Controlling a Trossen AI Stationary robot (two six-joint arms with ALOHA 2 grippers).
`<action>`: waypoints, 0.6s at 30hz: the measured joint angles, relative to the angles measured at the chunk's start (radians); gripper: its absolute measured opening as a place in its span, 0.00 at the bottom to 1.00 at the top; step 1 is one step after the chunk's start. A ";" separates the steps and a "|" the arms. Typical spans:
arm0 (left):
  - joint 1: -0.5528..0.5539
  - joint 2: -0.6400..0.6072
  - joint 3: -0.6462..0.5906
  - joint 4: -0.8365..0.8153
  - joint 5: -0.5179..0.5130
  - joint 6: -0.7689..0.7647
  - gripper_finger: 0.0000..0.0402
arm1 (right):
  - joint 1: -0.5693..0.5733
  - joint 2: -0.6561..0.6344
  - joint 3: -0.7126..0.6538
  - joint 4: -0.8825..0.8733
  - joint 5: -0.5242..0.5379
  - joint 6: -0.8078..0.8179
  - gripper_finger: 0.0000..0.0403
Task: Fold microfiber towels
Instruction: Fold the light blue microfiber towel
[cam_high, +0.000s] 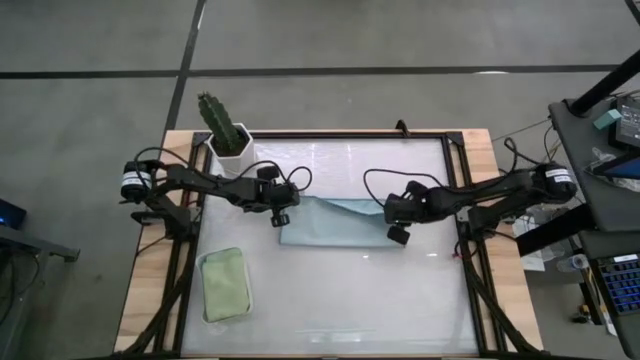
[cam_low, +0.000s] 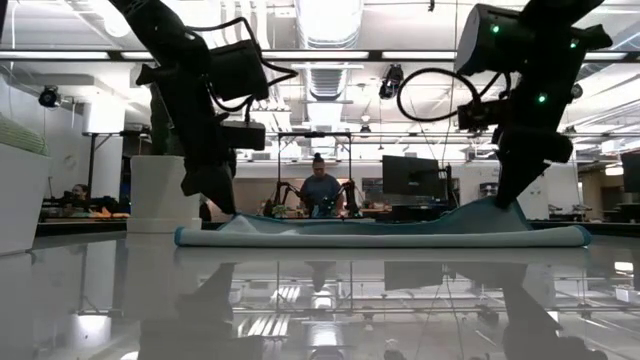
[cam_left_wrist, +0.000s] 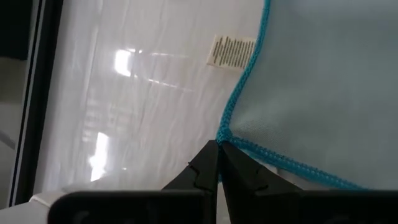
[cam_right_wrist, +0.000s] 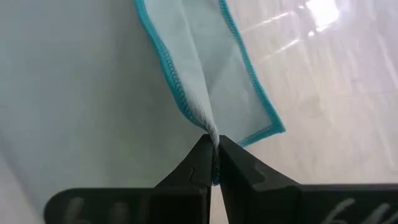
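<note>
Two towels: one pale blue towel (cam_high: 335, 222), one green towel (cam_high: 226, 283); one tray (cam_high: 205, 262); one potted cactus (cam_high: 226, 128).

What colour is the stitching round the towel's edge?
Bright teal-blue edging on the pale blue towel, clearest in the left wrist view.

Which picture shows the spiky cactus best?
The high view: the cactus stands in its white pot at the table's far left corner. The low view shows the pot, with the cactus partly behind the left arm. Neither wrist view shows it.

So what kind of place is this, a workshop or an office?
Probably a robotics lab: two arms fold a pale blue towel on a white table, with monitors and a seated person at benches behind.
</note>
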 joint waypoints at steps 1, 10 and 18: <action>0.000 0.000 0.000 0.007 0.000 0.000 0.00 | 0.000 0.009 0.000 0.003 0.010 0.000 0.03; 0.000 0.000 0.000 0.011 0.000 -0.007 0.01 | 0.000 0.040 0.002 0.031 0.037 0.019 0.03; 0.000 0.000 0.000 0.000 0.000 -0.028 0.20 | 0.000 0.031 0.002 0.032 0.039 0.020 0.03</action>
